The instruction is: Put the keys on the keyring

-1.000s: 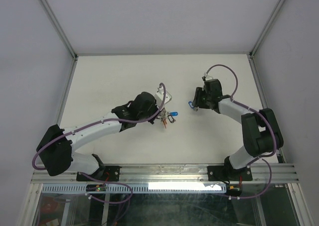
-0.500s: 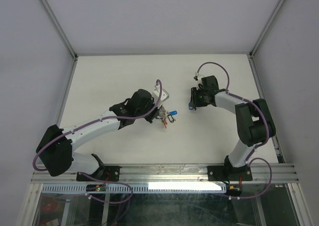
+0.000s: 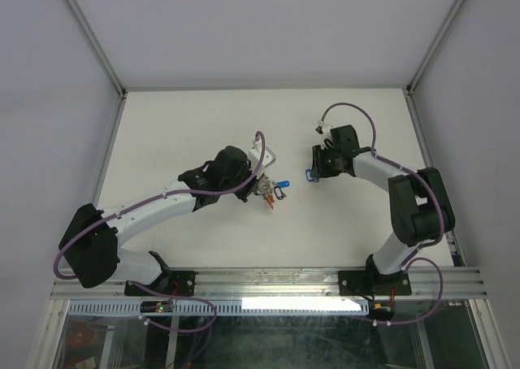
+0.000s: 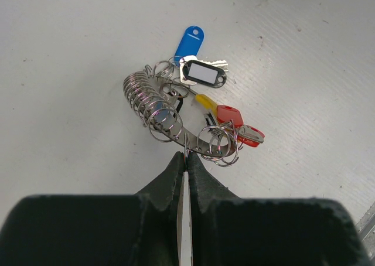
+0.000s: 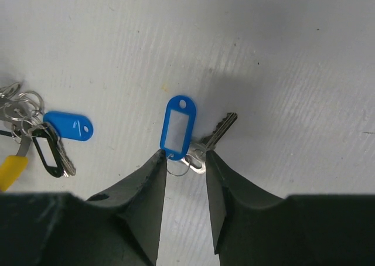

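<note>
The left fingers (image 4: pixel 179 169) pinch the keyring (image 4: pixel 153 105) tight, with some keys (image 4: pixel 229 115) on it. The right fingers (image 5: pixel 151 181) stand apart around a loose key (image 5: pixel 179 128) on the table (image 5: pixel 293 55). Next they must squeeze it, then carry it over.
</note>
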Controlling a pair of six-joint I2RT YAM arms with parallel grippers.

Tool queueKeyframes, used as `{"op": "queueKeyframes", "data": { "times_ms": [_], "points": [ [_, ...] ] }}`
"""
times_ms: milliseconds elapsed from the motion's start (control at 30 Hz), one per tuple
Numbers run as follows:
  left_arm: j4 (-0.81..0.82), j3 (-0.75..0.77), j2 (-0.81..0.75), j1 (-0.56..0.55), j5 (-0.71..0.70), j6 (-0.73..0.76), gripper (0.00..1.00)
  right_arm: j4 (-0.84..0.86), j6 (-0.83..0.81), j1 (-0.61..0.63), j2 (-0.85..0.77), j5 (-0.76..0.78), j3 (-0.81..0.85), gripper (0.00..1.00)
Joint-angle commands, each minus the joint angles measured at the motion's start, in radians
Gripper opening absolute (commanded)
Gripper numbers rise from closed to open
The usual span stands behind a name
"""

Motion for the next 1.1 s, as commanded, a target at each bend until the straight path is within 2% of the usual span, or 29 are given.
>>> {"op": "queueKeyframes", "data": {
  "times_ms": [0,133,200,367,467,567,767,1067],
  "points": [
    [0.018,0.047,-0.012,0.001,0.006,0.017,0.00,-0.006,-0.030,-0.004,-0.068,-0.022,0.014,0.35],
    [0.017,0.047,-0.011,0.001,-0.012,0.014,0.00,0.000,0.079,0.010,-0.103,0.047,-0.004,0.33],
    [0.015,0.047,-0.011,0.001,-0.018,0.012,0.00,0.027,0.076,0.039,-0.133,0.097,-0.032,0.33],
    [0.007,0.050,-0.017,0.002,-0.033,0.017,0.00,0.162,-0.103,0.136,-0.216,0.239,-0.122,0.37],
    [0.007,0.045,-0.028,0.001,-0.046,0.025,0.00,0.249,-0.265,0.156,-0.259,0.172,-0.188,0.41],
    [0.007,0.041,-0.041,0.001,-0.055,0.028,0.00,0.290,-0.419,0.168,-0.278,0.137,-0.236,0.41],
    [0.007,0.038,-0.045,0.001,-0.040,0.034,0.00,0.235,-0.532,0.192,-0.231,0.135,-0.209,0.41],
    [0.005,0.036,-0.043,0.002,-0.033,0.040,0.00,0.173,-0.643,0.260,-0.110,0.269,-0.146,0.38]
  ]
}}
